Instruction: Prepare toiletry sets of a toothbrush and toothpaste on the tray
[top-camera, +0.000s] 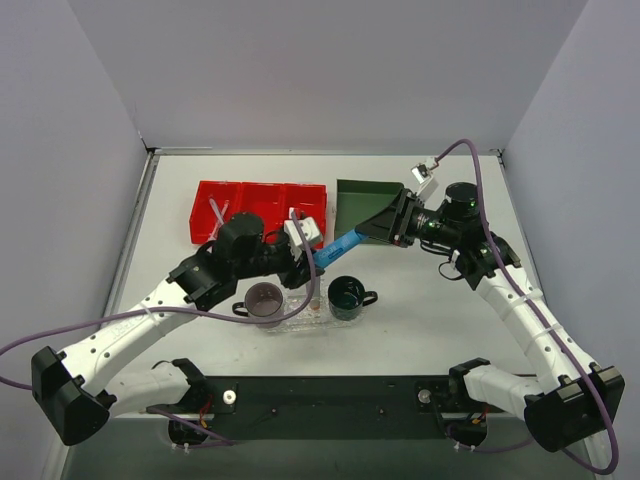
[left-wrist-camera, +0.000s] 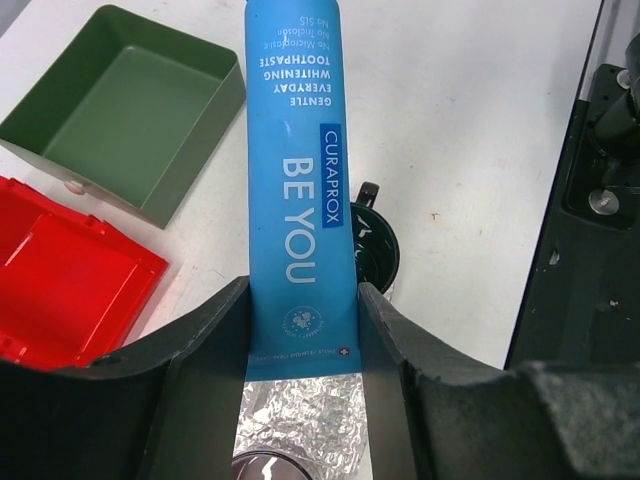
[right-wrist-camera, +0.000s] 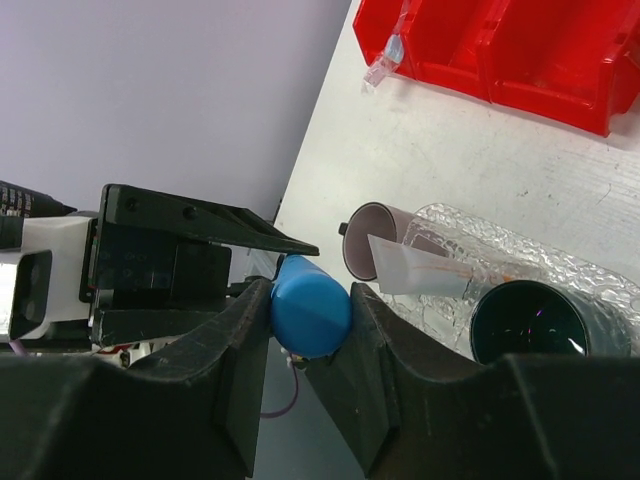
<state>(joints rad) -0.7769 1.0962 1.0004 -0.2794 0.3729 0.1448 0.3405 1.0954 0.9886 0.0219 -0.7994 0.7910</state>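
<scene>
Over the white desk (top-camera: 420, 340), near the clear bumpy oval tray (top-camera: 298, 324), a blue plastic toothpaste tube (top-camera: 340, 245) hangs between both arms: left jaws clamped on its crimped tail, right jaws pressed around its cap end. Pulling against each other could buckle or drop it. Only the left wrist view reads its label, TOOTHPASTE.

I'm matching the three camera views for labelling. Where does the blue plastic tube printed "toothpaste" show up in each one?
Top external: the blue toothpaste tube sits at centre, slanting between the two arms.
Left wrist: it fills the middle, running up from the fingers of the left gripper.
Right wrist: only its round end shows, just below the centre, between the fingers of the right gripper.
Shared landmark: the red three-compartment plastic bin.
</scene>
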